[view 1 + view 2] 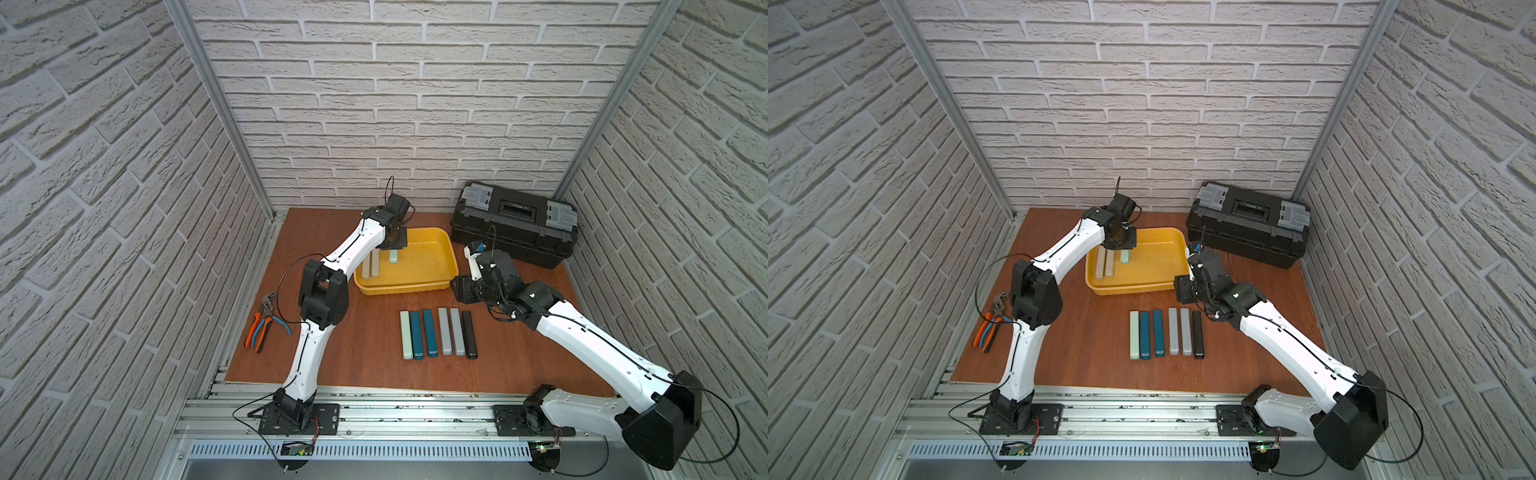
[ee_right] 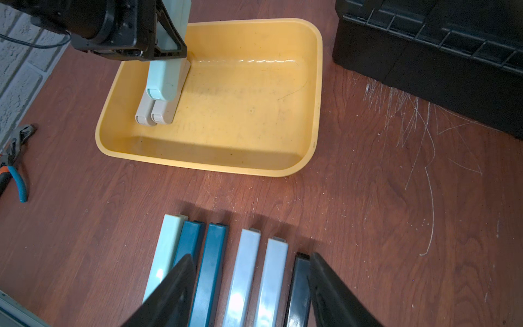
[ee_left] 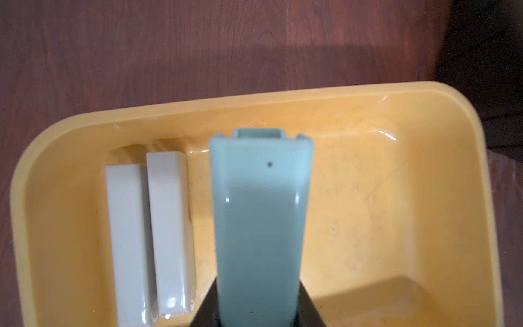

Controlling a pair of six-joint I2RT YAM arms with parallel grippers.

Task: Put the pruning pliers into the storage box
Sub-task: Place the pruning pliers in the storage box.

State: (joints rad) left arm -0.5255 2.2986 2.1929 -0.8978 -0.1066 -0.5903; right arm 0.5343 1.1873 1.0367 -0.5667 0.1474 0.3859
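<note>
The yellow storage box (image 1: pixel 405 287) (image 2: pixel 198 164) sits at the back middle of the wooden table. Two beige pruning pliers (image 1: pixel 370 268) (image 3: pixel 150 232) lie side by side at its left end. My left gripper (image 1: pixel 395 246) (image 3: pixel 259 311) is over that end of the box, shut on a mint green pruning pliers (image 1: pixel 393 258) (image 3: pixel 260 212) (image 2: pixel 164 76), which is tilted above the floor of the box next to the beige pair. Several more pruning pliers (image 1: pixel 438 334) (image 2: pixel 226 269) lie in a row in front of the box. My right gripper (image 1: pixel 459 289) (image 2: pixel 252 257) hangs open above that row, holding nothing.
A black toolbox (image 1: pixel 515 224) (image 2: pixel 424 56) with grey latches stands at the back right, close to the box. Orange-handled and blue-handled metal pliers (image 1: pixel 266 324) (image 2: pixel 14 170) lie at the left table edge. Brick walls close in three sides.
</note>
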